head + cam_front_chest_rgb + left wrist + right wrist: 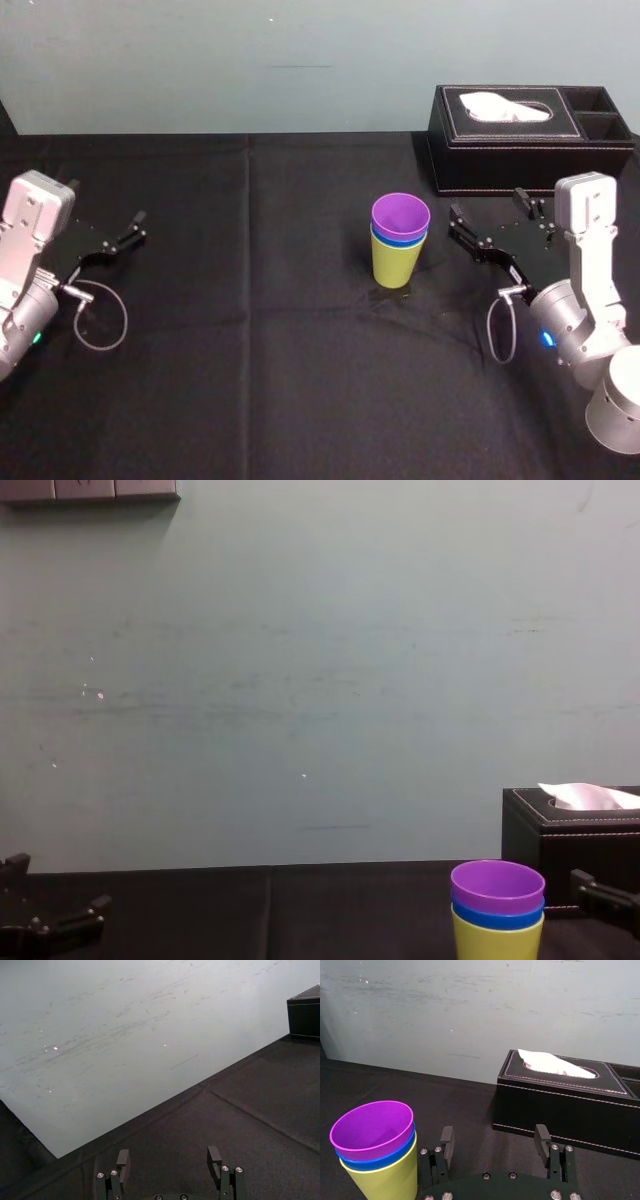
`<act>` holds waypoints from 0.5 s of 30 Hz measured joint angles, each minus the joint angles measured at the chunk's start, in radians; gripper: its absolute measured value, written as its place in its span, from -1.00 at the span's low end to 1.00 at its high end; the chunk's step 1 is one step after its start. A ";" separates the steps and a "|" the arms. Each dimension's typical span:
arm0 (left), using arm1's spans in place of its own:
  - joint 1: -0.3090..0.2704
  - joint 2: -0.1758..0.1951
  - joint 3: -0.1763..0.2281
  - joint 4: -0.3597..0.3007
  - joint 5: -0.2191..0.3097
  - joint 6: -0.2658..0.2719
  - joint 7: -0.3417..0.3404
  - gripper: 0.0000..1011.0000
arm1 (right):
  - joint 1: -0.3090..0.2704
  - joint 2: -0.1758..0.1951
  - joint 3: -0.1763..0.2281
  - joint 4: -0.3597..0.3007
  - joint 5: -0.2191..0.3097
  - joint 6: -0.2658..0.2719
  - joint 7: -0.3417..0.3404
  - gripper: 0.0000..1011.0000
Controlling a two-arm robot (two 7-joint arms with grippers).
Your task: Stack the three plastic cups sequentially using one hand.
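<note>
- Head view: purple cup [400, 214] nests in blue cup [400, 241], that in yellow-green cup [396, 266], one stack on the black cloth [250, 380], right of centre.
- Its long axis is vertical, mouths pointing up.
- My right gripper [487, 205] sits just beside the stack, fingers apart, empty.
- My left gripper [168, 1155] is parked far left, fingers apart.

Loads of room on the left and middle of the worktop [250, 380]: nothing stands between the left tool [105, 200] out at the edge and the cup stack [398, 255]. The right side's tighter. The right tool [487, 205] sits just beside the stack, jaws spread, with the tissue box [520, 150] close behind it. Straight above the stack's purple rim it's open.
</note>
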 joint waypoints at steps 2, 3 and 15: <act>0.000 0.000 0.000 0.000 0.000 0.000 0.000 1.00 | 0.000 0.000 0.000 0.000 0.000 0.000 0.000 0.98; 0.000 0.000 0.000 0.000 0.000 0.000 0.000 1.00 | 0.000 0.000 0.000 0.000 0.000 0.000 -0.001 0.98; 0.000 0.000 0.000 0.000 0.000 0.000 0.000 1.00 | -0.001 0.000 0.000 -0.002 -0.001 -0.001 -0.002 0.98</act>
